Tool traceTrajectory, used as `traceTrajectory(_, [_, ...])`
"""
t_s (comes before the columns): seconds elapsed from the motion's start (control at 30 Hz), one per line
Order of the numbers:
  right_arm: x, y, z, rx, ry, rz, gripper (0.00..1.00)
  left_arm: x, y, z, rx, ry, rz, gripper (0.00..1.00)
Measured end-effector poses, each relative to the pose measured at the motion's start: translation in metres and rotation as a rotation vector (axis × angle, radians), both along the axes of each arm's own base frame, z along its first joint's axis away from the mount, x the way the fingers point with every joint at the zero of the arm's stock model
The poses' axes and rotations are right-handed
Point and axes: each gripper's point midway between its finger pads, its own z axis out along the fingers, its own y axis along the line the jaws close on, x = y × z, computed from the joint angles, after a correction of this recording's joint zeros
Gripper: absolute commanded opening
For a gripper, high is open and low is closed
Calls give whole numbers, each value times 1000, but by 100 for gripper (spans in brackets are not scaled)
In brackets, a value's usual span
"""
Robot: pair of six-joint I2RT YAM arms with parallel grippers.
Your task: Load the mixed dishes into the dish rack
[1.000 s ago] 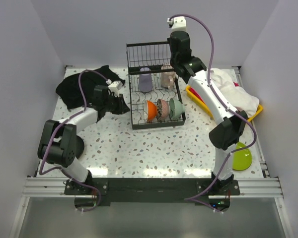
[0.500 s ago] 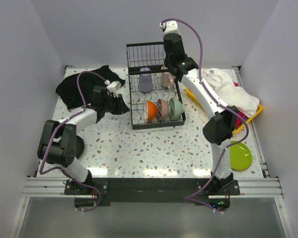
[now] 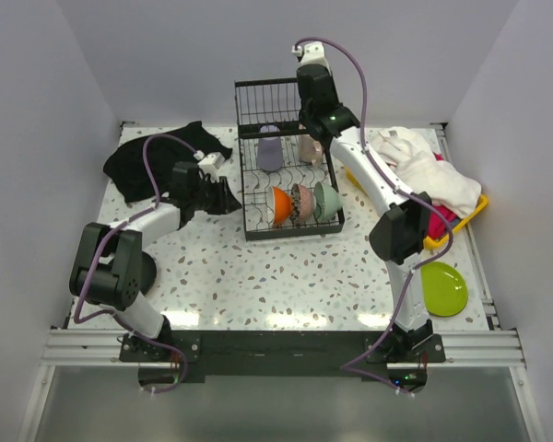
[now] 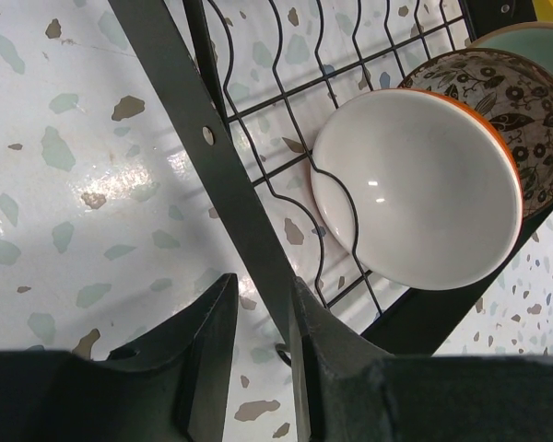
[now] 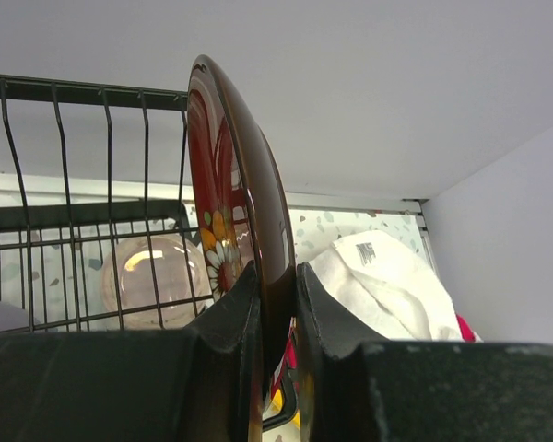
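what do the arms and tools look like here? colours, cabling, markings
The left arm and right arm match: white links, black joint housings, black bases. A lavender cable loops along each to a small white camera box at the wrist. The left tool and right tool each have two matte black, blocky fingers. No markings legible.

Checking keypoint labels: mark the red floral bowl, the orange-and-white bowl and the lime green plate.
red floral bowl (image 5: pixel 223 198), right wrist view, patterned inner face.
orange-and-white bowl (image 4: pixel 415 189), left wrist view, white inside.
lime green plate (image 3: pixel 443 288), top external view, centre.
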Motion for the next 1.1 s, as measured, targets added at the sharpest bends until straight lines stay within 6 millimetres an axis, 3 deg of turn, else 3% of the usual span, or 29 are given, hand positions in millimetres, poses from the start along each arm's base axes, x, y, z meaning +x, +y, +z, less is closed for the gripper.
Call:
traceTrajectory(0.03, [0, 0, 0, 0, -1, -3, 16, 0, 0, 0, 0, 0, 0, 34])
traceTrajectory(0.13, [1, 0, 0, 4, -5, -4, 43, 0, 0, 0, 0, 0, 0, 35])
traceTrajectory(0.17, [1, -1, 0, 5, -6, -9, 57, 0, 0, 0, 0, 0, 0, 35])
traceTrajectory(0.27, [3, -1, 6, 14, -21, -13, 70, 0, 0, 0, 1, 0, 0, 37])
traceTrajectory(0.5, [0, 4, 18, 24, -48, 0, 77, -2, 4, 3, 8, 2, 5, 46])
traceTrajectory(0.63, [-15, 11, 33, 39, -55, 28, 79, 2, 14, 16, 54, -14, 16, 51])
traceTrajectory(0.83, [-72, 7, 80, 130, -80, 89, 81, 10, 42, 60, 188, -125, 30, 54])
traceTrajectory(0.93, [-108, 3, 101, 201, -83, 157, 85, 5, 69, 71, 273, -134, 47, 54])
traceTrajectory(1.03, [-137, 8, 100, 260, -41, 268, 88, -4, 107, 68, 386, -94, 78, 54])
traceTrajectory(1.1, [-155, 17, 83, 290, 25, 363, 91, -14, 134, 60, 459, -44, 93, 54])
